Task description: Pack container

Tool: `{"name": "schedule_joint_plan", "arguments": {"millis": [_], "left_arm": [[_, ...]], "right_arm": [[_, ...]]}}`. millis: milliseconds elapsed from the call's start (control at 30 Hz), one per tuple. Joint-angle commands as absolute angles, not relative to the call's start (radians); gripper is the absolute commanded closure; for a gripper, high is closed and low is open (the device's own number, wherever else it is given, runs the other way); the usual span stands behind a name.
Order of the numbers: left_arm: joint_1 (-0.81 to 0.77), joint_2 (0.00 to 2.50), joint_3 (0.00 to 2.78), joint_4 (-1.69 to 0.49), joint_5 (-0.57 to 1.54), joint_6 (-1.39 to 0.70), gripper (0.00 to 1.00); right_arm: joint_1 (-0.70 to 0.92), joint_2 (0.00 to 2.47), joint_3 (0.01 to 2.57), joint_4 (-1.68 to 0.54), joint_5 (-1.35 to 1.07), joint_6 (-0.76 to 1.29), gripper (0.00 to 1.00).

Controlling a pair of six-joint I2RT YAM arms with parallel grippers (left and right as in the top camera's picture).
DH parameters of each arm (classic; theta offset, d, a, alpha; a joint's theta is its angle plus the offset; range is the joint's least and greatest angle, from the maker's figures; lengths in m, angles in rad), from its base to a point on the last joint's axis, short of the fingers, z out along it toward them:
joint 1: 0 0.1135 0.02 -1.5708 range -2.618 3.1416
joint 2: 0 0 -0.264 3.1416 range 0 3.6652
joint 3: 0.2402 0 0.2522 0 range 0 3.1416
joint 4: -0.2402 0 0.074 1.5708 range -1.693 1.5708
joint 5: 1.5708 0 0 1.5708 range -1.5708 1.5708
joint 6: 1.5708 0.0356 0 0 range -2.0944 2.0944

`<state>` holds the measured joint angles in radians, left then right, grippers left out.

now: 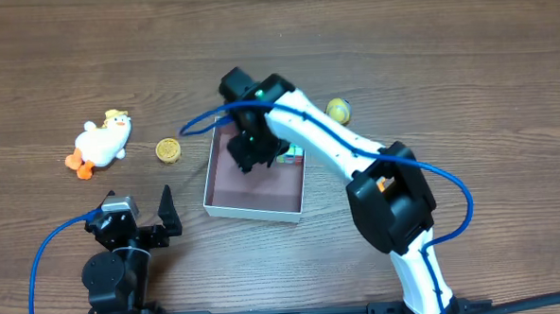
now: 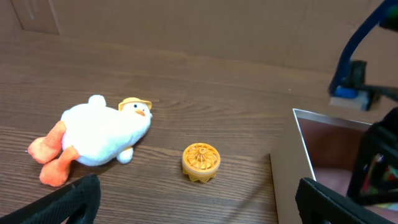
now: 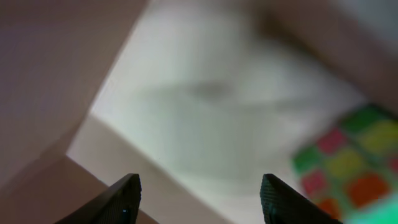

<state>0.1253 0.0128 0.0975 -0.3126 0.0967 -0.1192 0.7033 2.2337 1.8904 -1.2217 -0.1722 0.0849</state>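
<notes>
Toys at left lay nearest left arm

White plush duck with orange feet (image 2: pixel 99 137) lay feet-left, its long axis across the left wrist view, ahead of the left fingers (image 2: pixel 71 202), which were spread wide and empty. Ridged orange disc (image 2: pixel 201 163) sat straight ahead of them, nearer. Square white-walled container (image 1: pixel 252 211) stood on the desk (image 1: pixel 446 55) to the right; inside it, the right fingers (image 3: pixel 124 196) hung parted, empty, beside a multicoloured puzzle cube (image 3: pixel 348 168).

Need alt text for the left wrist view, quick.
A white plush duck lies on the wooden table, with a small orange disc between it and the container, whose white corner enters at the picture's right. The open, empty left claw frames the bottom edge.
</notes>
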Motion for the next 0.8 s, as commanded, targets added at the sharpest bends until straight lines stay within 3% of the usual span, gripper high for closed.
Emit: {"name": "schedule_joint_plan", "arguments": {"millis": [0,267,500,767], "left_arm": [[0.131,0.004,0.094,-0.310,0.097,-0.097,0.00],[0.131,0.004,0.094,-0.310,0.097,-0.097,0.00],[0.131,0.004,0.094,-0.310,0.097,-0.097,0.00],[0.131,0.004,0.094,-0.310,0.097,-0.097,0.00]], "right_arm": [[0.699,2.233,2.043,-1.272,-0.149,0.070,0.36],[0.674,2.233,2.389,-1.450,0.083,0.127,0.35],[0.475,2.233,2.396,-1.441,0.171,0.318,0.35],[0.278,2.268,2.358,-1.457,0.075,0.315,0.38]]}}
